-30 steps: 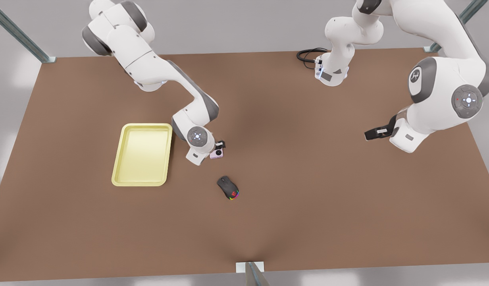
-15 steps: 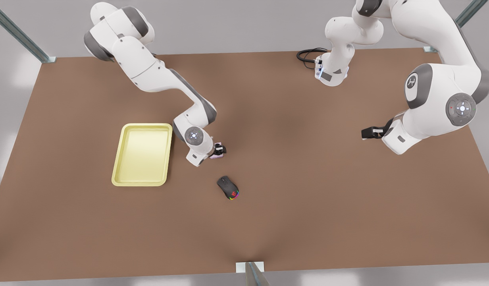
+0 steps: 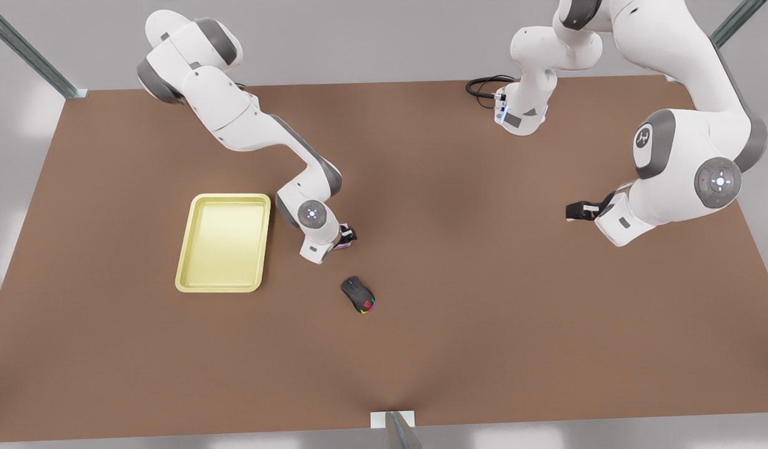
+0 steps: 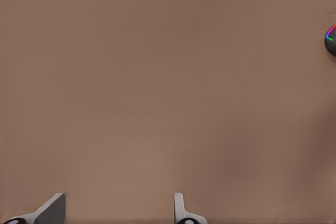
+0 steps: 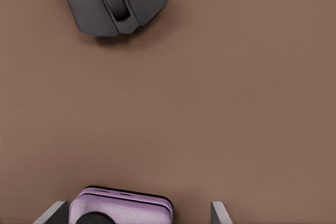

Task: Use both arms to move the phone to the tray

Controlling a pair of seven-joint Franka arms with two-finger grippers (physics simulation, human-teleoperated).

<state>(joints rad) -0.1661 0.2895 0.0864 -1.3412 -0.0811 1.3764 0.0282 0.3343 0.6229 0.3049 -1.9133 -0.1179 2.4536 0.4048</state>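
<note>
The right gripper (image 5: 139, 213) has its two fingers (image 5: 55, 211) spread apart, and the one phone (image 5: 121, 207) lies between them, closer to one finger than to the other; a clear gap of table shows beside the far finger, so the fingers are not clamped on it. In the front view this gripper (image 3: 345, 237) is down over the phone (image 3: 341, 245), which rests on the brown table (image 3: 459, 324) just to the right of the one pale yellow tray (image 3: 224, 242), outside its rim. A single black mouse (image 3: 358, 294) with rainbow lights sits near the phone, toward the table's near edge; the right wrist view shows its front end (image 5: 113, 1).

The left gripper (image 4: 118, 211) also has its fingers (image 4: 52, 208) apart, with bare table between them and the mouse's lit edge (image 4: 331, 40) far off. In the front view it (image 3: 577, 211) hangs over the table at the front view's right, well apart from the phone, waiting. There are two arms, and a black cable (image 3: 484, 86) coils by one base.
</note>
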